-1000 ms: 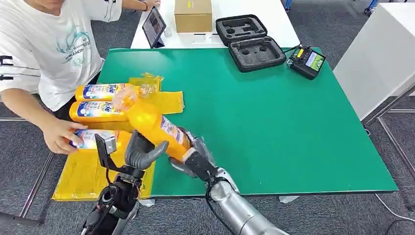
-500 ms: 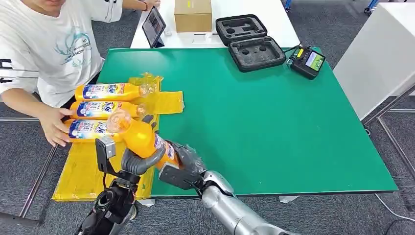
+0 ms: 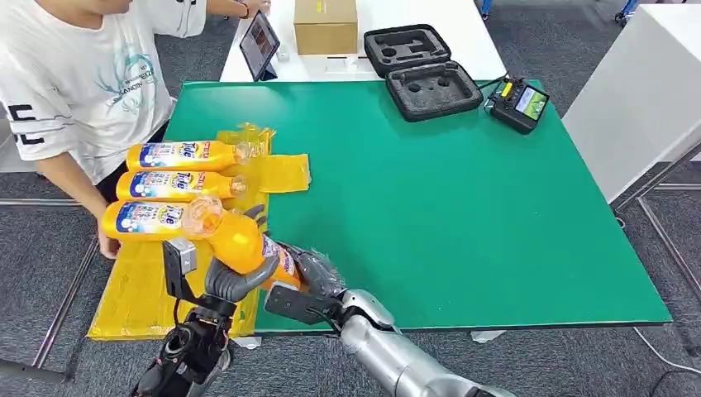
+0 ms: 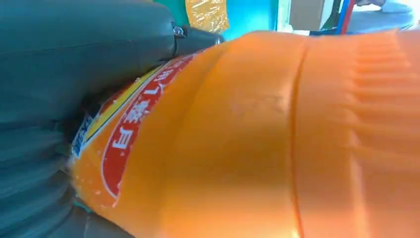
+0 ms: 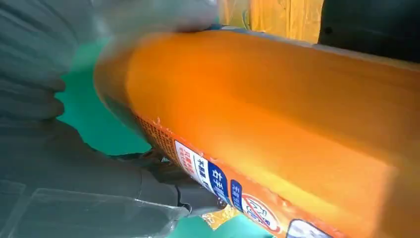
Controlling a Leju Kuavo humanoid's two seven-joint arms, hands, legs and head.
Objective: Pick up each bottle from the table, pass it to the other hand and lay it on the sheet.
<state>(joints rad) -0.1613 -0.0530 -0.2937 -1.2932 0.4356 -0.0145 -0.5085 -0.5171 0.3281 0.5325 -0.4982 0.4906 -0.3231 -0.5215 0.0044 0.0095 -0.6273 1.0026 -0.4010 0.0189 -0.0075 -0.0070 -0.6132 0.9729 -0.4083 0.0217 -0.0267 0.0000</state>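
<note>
Orange bottle (image 3: 240, 238) gripped by left hand (image 3: 234, 277) fingers and right hand (image 3: 307, 277) fingers, over yellow sheet (image 3: 145, 294)

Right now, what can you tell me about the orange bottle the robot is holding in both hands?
The orange plastic bottle has a clear cap and a red, blue and white label. It is tilted, cap end toward the person, above the right edge of the yellow sheet. The left hand grips its middle and the right hand holds its base end. Its cap overlaps the nearest lying bottle; contact is unclear.
</note>
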